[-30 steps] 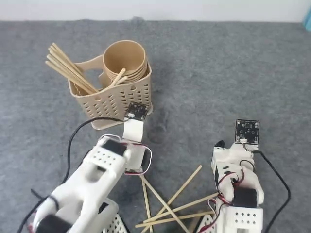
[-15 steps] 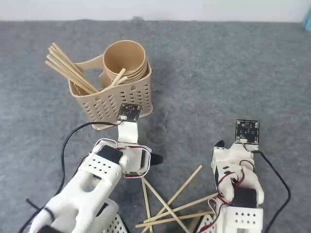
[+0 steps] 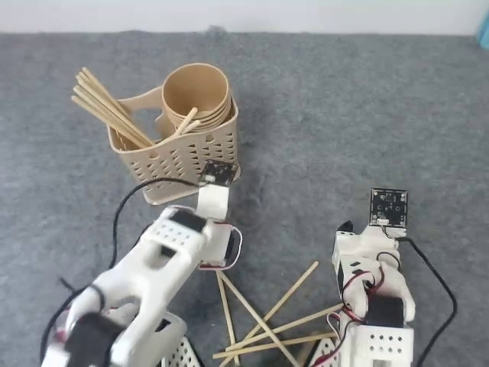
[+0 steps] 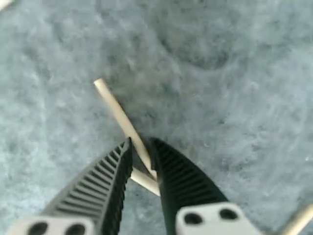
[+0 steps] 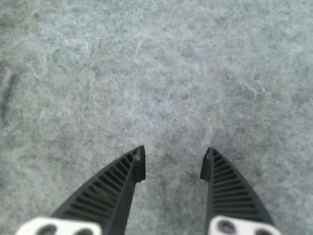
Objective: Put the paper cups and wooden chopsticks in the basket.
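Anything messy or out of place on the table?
Yes: several loose chopsticks lie crisscrossed on the mat, outside the basket. The left gripper has its fingers around one chopstick from that heap. Nothing looks spilled or broken.

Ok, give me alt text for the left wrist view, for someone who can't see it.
The left pincer has its two black ribbed fingers slightly apart around a wooden chopstick that lies on grey carpet. A second chopstick crosses it between the fingers.
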{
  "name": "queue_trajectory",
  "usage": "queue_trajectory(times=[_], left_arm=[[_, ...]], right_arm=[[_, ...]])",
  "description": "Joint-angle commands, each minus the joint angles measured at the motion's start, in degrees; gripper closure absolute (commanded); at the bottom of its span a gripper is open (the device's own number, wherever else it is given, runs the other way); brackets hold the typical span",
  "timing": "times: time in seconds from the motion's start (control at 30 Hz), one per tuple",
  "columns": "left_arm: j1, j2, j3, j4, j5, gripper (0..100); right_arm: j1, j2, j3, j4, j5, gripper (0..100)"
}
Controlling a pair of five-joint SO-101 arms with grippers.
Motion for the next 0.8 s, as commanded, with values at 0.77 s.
queue_trajectory(times=[0.77], left_arm=[[-5.27,-48.88,5.49,13.89,-8.18,99]], right_arm=[[0.92,-1.01,1.32,-0.04,0.88,80.0]])
